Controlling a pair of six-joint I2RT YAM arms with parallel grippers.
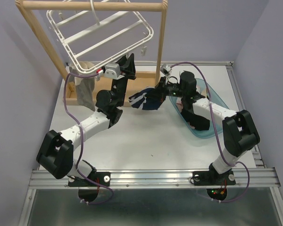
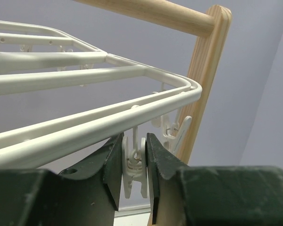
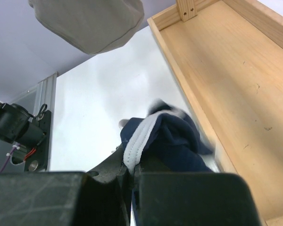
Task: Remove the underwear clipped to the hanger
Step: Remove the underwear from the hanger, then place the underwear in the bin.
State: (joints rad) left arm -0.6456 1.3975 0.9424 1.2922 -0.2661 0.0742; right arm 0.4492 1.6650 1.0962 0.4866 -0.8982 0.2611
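Observation:
The white hanger (image 1: 104,33) hangs tilted from the wooden rail. My left gripper (image 1: 128,66) is raised to its lower right rim and is shut on a white clip (image 2: 134,165), pinched between both fingers just under the rim (image 2: 85,129); the clip holds no cloth. My right gripper (image 1: 162,92) is shut on the navy underwear with white trim (image 1: 146,100) and holds it well above the table, beside the tub. In the right wrist view the trim (image 3: 139,141) sits between the jaws of the gripper (image 3: 132,172). A grey-olive garment (image 1: 85,89) still hangs from the hanger's left side.
The wooden rail stand has a post (image 1: 161,37) right of the left gripper and a base tray (image 3: 236,84) close behind the navy cloth. A teal tub (image 1: 212,101) lies under the right arm, dark cloth in it. The grey garment (image 3: 89,21) hangs above.

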